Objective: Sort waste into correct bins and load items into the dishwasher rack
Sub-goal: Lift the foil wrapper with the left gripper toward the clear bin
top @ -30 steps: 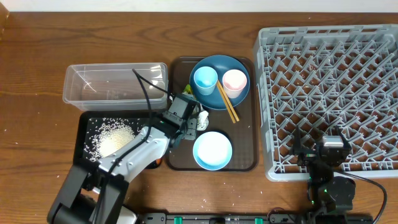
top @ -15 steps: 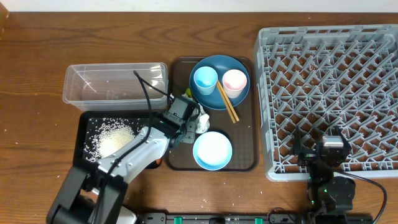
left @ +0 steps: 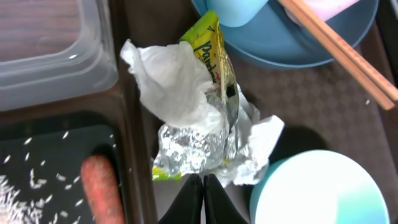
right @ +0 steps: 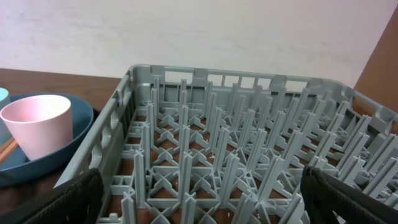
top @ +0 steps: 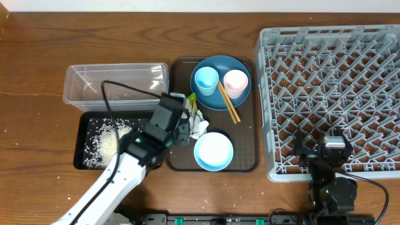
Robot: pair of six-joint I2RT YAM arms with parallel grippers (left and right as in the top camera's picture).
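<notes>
On the brown serving tray [top: 247,137], centre of the overhead view: crumpled tissue [left: 171,81] and green-and-yellow wrapper [left: 214,50] lie tangled as one wad, between the dark blue dish [top: 212,103] and the light blue bowl [top: 213,150].
Handling: both are probably near weightless, soft and springy. The wrapper's foil lining looks slick, so a shallow nip could slide off. Nothing here is fragile.
Where to hold: deep into the lower fold, where foil and tissue overlap, so that both come away together.
Left pincer [left: 203,186]: jaws together, tips raised well above the wad. No fold is caught between them.
Right pincer [right: 199,186]: jaws wide apart, holding nothing, low over the near corner of the dishwasher rack [top: 331,87].
Bins: the clear tub [top: 78,87] sits at upper left; the black tray [top: 78,140] below it carries rice [top: 112,134], with the carrot [left: 102,186] at its near edge.
Change from a second ago: the left jaws stood apart about the wad and have since closed. The left arm has swung so its cable arcs over the tub. The wad has barely shifted.
Unchanged: cups, chopsticks [top: 228,103], bowl and right arm.
</notes>
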